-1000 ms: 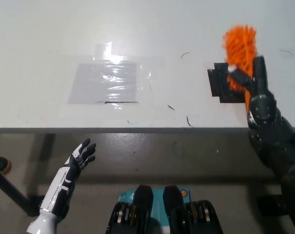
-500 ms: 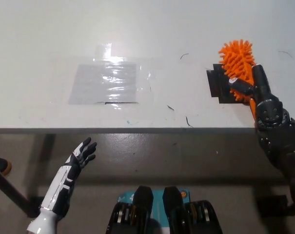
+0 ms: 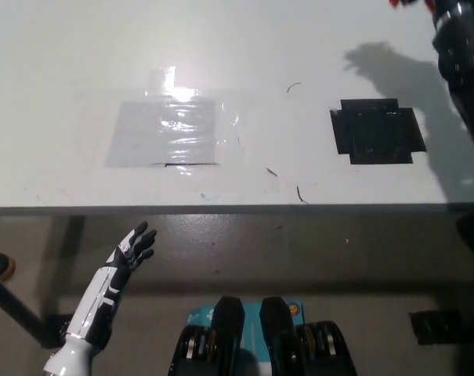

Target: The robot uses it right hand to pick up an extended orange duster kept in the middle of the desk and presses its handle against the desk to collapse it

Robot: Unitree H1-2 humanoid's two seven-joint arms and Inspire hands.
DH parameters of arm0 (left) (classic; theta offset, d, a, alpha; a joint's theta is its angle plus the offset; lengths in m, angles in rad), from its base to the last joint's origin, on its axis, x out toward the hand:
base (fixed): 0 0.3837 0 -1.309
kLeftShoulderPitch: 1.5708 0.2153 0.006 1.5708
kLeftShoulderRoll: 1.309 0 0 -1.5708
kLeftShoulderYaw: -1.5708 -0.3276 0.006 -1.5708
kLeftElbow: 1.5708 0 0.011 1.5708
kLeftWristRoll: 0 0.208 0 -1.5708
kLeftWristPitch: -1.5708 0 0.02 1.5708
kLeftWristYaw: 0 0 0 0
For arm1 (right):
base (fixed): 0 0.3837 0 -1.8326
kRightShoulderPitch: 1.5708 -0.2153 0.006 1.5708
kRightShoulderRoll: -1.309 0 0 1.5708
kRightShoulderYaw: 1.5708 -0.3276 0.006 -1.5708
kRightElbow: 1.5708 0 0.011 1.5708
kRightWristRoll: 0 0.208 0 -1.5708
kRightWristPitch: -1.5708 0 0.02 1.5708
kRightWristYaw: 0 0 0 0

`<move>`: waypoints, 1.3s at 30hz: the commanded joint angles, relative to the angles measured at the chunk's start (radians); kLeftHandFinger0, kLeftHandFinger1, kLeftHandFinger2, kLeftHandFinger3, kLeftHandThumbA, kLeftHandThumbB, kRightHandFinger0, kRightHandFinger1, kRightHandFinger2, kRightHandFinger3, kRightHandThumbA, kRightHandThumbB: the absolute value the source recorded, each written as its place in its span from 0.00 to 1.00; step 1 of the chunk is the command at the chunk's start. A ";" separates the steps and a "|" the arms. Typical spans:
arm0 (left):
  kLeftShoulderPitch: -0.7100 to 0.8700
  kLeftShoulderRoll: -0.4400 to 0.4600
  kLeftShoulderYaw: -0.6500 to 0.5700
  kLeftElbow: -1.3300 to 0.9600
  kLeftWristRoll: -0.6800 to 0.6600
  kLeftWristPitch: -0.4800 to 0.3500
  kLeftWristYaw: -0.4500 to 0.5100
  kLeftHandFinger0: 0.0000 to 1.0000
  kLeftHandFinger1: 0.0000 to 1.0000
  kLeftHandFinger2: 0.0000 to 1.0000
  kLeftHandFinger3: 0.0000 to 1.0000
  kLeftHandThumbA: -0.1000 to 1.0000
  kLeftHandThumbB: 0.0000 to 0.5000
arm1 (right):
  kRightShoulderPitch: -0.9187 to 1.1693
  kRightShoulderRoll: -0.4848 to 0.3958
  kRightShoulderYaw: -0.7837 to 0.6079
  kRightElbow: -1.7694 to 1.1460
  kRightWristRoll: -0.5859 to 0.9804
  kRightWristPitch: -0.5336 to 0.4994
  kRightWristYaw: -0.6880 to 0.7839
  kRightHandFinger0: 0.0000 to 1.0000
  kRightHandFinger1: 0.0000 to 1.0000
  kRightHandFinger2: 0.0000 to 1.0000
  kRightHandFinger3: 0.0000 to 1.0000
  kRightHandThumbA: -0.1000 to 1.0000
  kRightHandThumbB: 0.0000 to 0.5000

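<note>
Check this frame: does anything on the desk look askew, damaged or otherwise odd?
Nothing spilled or broken. The desk carries a wrinkled clear film patch and a black tape patch with ragged edges, plus a few dark scuffs. The right arm runs off the top right corner; only a red-orange sliver shows there. The left hand rests below the desk edge.

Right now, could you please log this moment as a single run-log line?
right arm: raised at top right, hand out of frame | duster: not identifiable | left hand: open, below desk edge | black patch: bare
</note>
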 commanded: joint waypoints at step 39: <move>-0.012 0.002 0.012 -0.026 -0.046 -0.021 -0.003 1.00 1.00 1.00 1.00 1.00 0.36 | 0.036 -0.013 0.155 -0.022 -0.174 0.006 0.599 1.00 1.00 1.00 1.00 0.89 0.99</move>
